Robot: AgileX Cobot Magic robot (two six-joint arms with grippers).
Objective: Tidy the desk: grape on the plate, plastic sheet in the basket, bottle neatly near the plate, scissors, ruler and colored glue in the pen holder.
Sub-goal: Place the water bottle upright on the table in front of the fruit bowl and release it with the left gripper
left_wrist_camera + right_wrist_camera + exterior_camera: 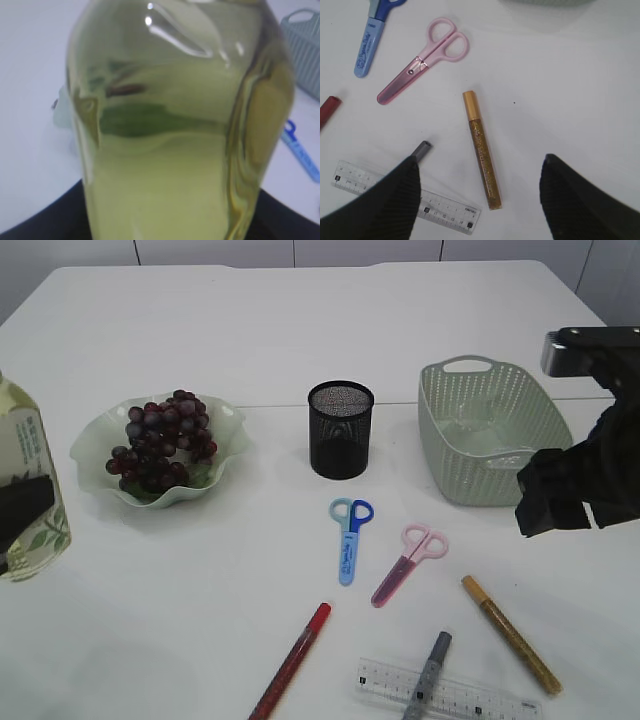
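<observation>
My left gripper [22, 508] is shut on a bottle of yellow-green liquid [25, 475] at the far left; the bottle fills the left wrist view [175, 150]. Dark grapes [160, 440] lie on the pale green plate [228, 435]. The black mesh pen holder [340, 430] stands mid-table. Blue scissors [349, 537], pink scissors [408, 562], a gold glue pen [510, 633], a red one [292, 660], a grey one [428, 675] and a clear ruler [455, 698] lie in front. My right gripper [480, 159] is open above the gold glue pen [482, 150].
The green basket [545, 410] stands at the right, with what looks like a clear sheet [470, 430] inside. The right wrist view also shows the pink scissors [422, 60], the blue scissors [370, 45], the ruler [445, 210] and the grey pen [422, 149].
</observation>
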